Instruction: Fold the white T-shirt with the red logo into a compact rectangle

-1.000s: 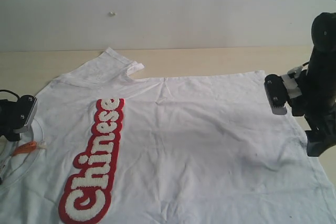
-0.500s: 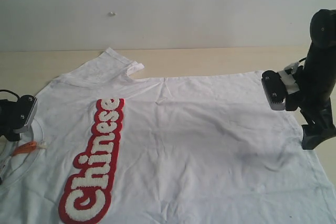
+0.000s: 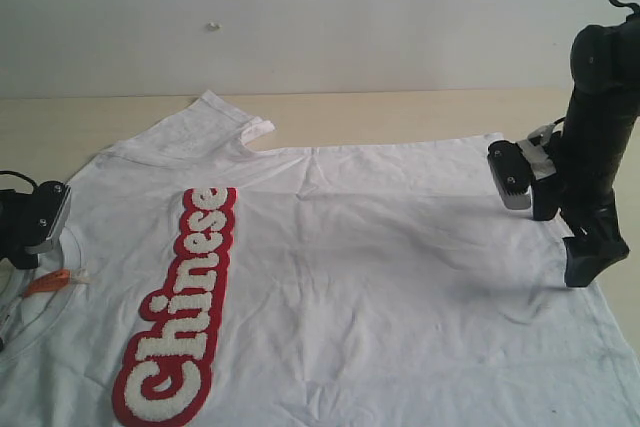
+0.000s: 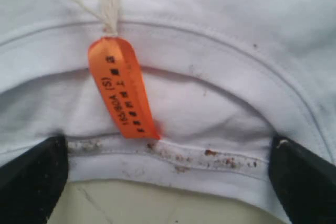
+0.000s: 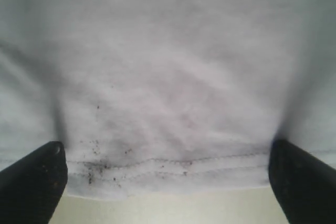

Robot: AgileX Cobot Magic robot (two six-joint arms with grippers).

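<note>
The right hand (image 5: 168, 153) points down at 3 o'clock, the left hand (image 4: 167, 150) sits low at 9 o'clock. Both are spread wide apart at the white T-shirt (image 3: 400, 267) edges.

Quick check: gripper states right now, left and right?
Left gripper: open, holding nothing, jaws astride the white T-shirt collar.
Right gripper: open, holding nothing, jaws astride the hem.

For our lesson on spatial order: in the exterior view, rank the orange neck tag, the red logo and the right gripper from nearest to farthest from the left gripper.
1. Orange neck tag, right beside the left gripper at the collar.
2. Red logo, on the chest, toward the middle.
3. Right gripper, at the opposite hem edge.
</note>
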